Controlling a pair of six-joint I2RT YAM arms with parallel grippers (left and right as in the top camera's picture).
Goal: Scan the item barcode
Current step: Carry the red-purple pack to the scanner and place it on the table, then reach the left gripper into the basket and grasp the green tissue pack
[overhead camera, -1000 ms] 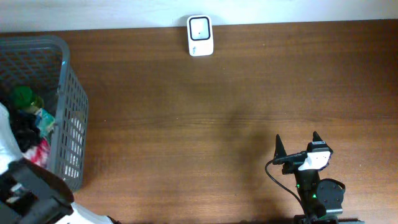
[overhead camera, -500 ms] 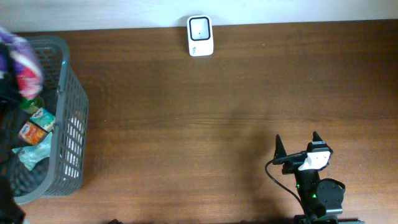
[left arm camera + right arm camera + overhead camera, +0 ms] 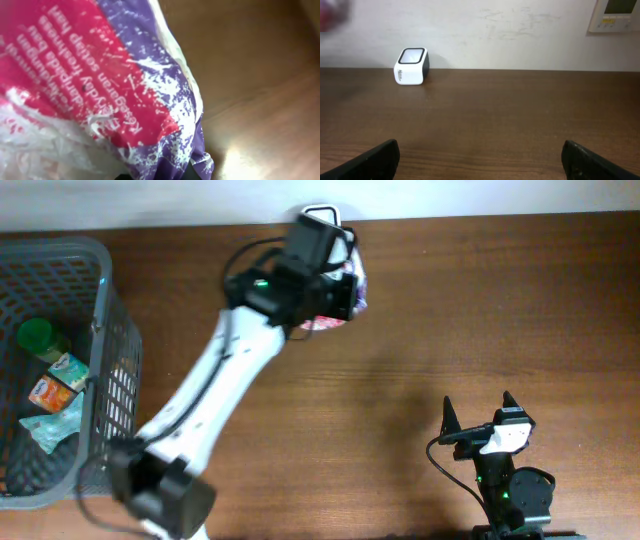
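**Packet near the scanner.** From overhead, I see my left arm (image 3: 215, 395) reaching diagonally from the near left corner to the far edge of the desk (image 3: 450, 310). It holds a pink-and-purple packet (image 3: 352, 288) on the near side of the white scanner (image 3: 322, 211), of which only the top rim shows past the arm. The left tool (image 3: 322, 292) is clamped shut on the packet, though the arm's own body hides most of the grip from above. The same view takes in the grey basket (image 3: 118, 380) at the left edge. Inside it lie a green-topped container (image 3: 38, 336), two small cartons (image 3: 50, 391) and a pale teal pouch (image 3: 48, 428). The right tool (image 3: 478, 402) sits at the near right, well apart from everything.

The left wrist camera gives what the overhead cannot. The packet's crinkled face fills the frame, pink with white lettering, purple and white toward its edge, with brown desk behind it. I cannot make out a barcode there, and the wrapper hides the fingers almost wholly.

The right wrist camera shows the scanner whole, standing upright on the desk against the pale wall (image 3: 520, 30), its window facing upward. A wall panel (image 3: 617, 15) sits at top right. A red blur at the top left corner is too smeared to name. The right tool's jaws stand wide apart at the bottom corners, gripping nothing and touching nothing.
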